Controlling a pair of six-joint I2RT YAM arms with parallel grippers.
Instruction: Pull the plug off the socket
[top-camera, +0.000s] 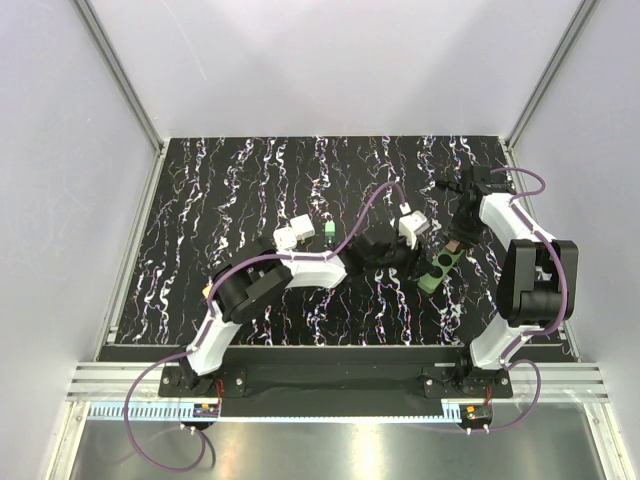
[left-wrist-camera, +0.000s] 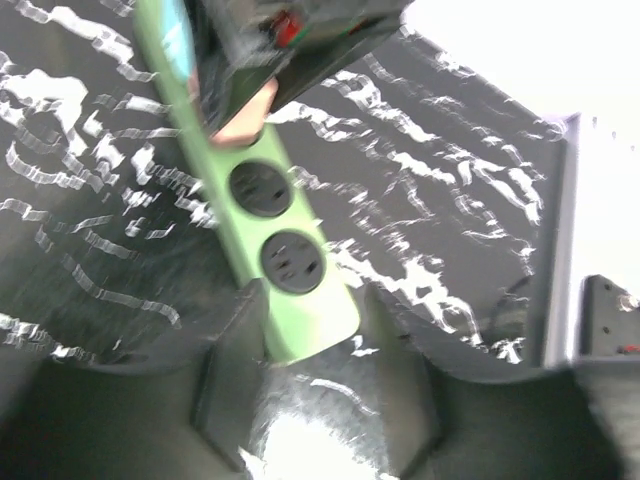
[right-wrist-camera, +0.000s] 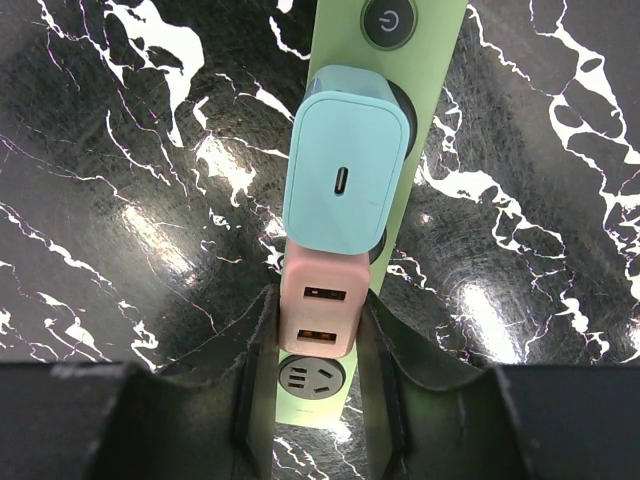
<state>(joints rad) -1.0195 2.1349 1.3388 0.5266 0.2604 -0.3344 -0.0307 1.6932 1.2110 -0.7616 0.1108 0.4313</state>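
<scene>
The socket is a green power strip lying slantwise on the black marbled table. In the right wrist view the socket carries a light-blue plug and, below it, a pink plug with two USB ports. My right gripper is shut on the pink plug, one finger pressed on each side. In the left wrist view the socket shows two empty outlets. Its near end lies beyond the fingers of my left gripper, which hold nothing yet. From above, the left gripper is left of the strip and the right gripper is over it.
A white block and a small green object lie on the table left of centre. A purple cable arcs over the middle. Grey walls with metal rails enclose the table.
</scene>
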